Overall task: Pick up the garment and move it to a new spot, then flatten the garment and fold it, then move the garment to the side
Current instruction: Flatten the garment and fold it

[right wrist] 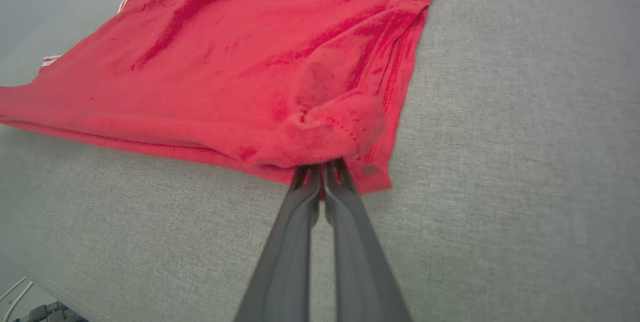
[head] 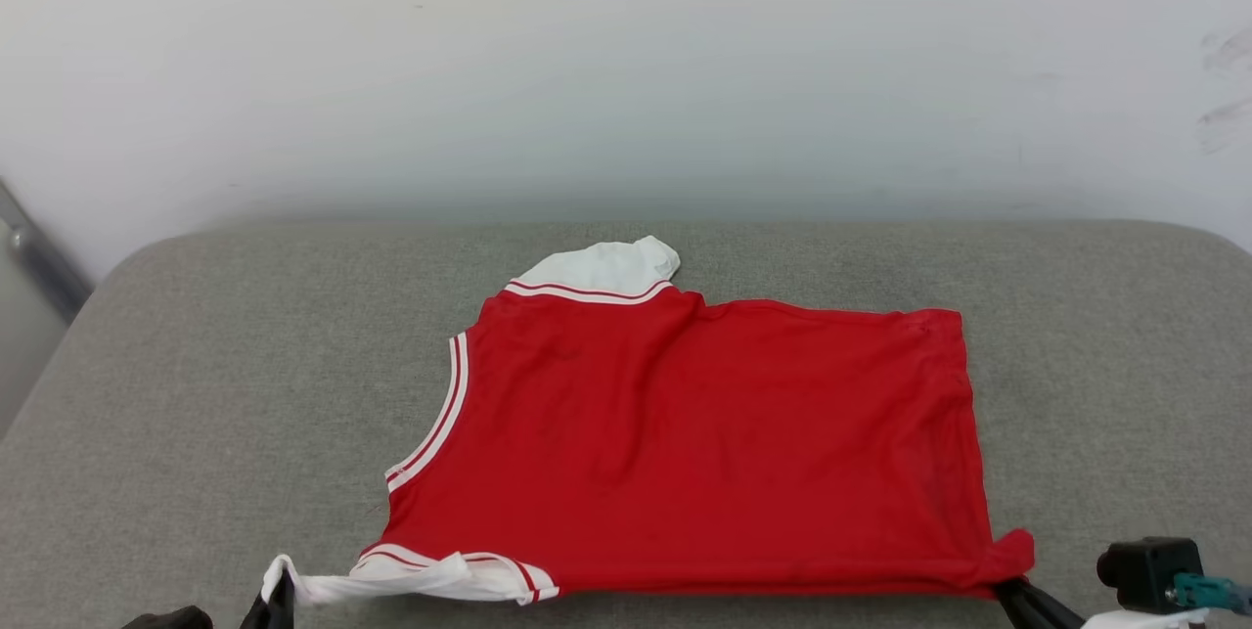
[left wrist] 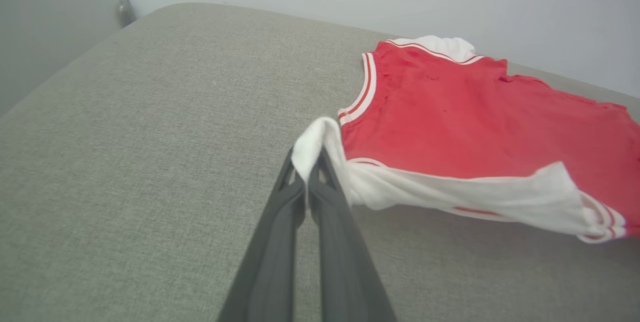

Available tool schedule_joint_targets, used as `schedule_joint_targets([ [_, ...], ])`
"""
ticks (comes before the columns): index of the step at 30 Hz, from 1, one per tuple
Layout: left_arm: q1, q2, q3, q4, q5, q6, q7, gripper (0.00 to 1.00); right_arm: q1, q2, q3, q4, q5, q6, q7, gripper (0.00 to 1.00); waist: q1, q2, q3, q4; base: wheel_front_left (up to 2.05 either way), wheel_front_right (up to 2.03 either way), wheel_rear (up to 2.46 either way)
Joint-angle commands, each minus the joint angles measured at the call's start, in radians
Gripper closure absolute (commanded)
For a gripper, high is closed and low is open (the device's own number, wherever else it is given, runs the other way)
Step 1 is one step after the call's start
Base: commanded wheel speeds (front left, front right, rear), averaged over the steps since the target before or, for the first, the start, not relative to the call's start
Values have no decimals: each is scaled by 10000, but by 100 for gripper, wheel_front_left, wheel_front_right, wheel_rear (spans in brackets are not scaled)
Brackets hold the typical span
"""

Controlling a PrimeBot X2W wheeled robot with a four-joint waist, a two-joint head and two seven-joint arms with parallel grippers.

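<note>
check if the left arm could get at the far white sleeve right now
Probably not yet: the left gripper is shut on the near sleeve; the far sleeve lies uncovered at the shirt's far edge.

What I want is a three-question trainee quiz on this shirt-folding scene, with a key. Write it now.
1. True or false: the left gripper is shut on the white sleeve of the red T-shirt.
2. What does the right gripper pinch? A: the striped neckline. B: a hem corner of the T-shirt. C: nothing, its jaws are open.
3. Fill in: the T-shirt lies spread on a ____ fabric surface.

Key: 1 true; 2 B; 3 grey.
</note>
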Motion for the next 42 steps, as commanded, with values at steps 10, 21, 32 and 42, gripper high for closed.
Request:
schedule_joint_targets([
  [10,-1310,-30,-481,-718,108,-189,478,100,-57,927,-1286,-1805,-1008,-14,2094,100,3,-1,687,-17,0,0,0],
  [21,-4926,-445,-865,1405,242,-1041,137,100,-2995,738,-707,-609,-1118,-12,2600,100,3,-1,2732,-205,0,0,0],
  [32,-6334,-973,-1173,3931,-137,-1701,68,78,-4577,646,544,1806,-841,-12,1889,70,3,-1,3506,-249,0,0,0],
  [42,-6014,-955,-1055,4863,-482,-2032,-304,0,-4177,740,647,2302,-486,-13,-950,0,3,-1,2525,-265,0,0,0],
])
